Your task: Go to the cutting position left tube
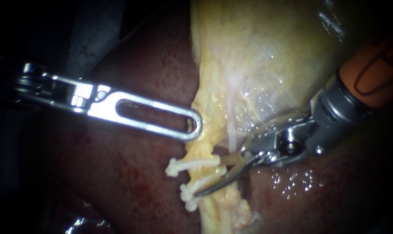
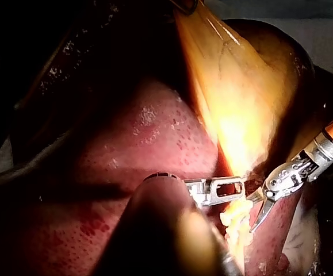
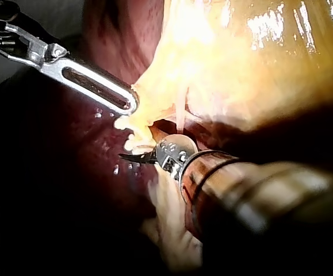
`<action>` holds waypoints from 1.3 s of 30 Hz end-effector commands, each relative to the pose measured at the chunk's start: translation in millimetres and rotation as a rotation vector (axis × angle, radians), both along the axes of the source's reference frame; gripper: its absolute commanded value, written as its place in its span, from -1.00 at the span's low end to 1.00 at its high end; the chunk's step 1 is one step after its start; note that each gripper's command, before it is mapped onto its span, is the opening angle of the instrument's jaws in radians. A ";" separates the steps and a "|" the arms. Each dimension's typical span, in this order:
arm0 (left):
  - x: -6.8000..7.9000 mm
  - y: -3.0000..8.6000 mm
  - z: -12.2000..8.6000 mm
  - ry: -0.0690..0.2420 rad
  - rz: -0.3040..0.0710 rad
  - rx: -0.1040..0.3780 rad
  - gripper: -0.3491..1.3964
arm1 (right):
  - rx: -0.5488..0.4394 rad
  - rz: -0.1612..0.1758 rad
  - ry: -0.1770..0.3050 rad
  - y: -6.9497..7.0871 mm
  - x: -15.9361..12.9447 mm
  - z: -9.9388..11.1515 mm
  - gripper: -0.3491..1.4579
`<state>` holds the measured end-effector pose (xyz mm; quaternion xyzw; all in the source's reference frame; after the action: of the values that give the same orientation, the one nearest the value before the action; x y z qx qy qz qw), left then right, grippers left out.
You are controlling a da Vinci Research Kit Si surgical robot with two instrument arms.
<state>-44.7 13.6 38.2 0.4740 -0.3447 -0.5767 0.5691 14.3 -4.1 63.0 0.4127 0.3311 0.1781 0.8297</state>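
Found left instrument (image 1: 195, 126) jaws clamped on yellow tissue (image 1: 211, 104) edge, right instrument (image 1: 215, 180) blades wide open beside clips (image 1: 175, 167), bare liver (image 1: 131, 182) flanking.

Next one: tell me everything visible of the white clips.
Two white, plastic-looking clips are closed across the yellowish tissue. The upper clip lies nearly level and the lower clip slants. Each is a slim bar with a knobby end toward the view's left. Another white knob shows beneath the lower one. The right instrument has its curved tip against the lower clip. The left instrument ends just above the upper clip, apart from it.
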 end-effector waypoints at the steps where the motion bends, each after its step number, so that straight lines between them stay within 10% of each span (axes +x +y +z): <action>1: 0.0 0.0 0.0 0.000 0.000 0.000 -1.00 | -0.001 0.000 0.000 -0.1 0.1 0.1 0.15; 39: -0.3 -0.1 0.2 0.002 -0.002 -0.002 -1.00 | 0.030 -0.013 0.037 -0.8 2.3 1.7 -0.11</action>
<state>-45.0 13.5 38.5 0.4727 -0.3452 -0.5773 0.5693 16.5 -4.9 64.7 0.4309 0.3415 0.1681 0.8182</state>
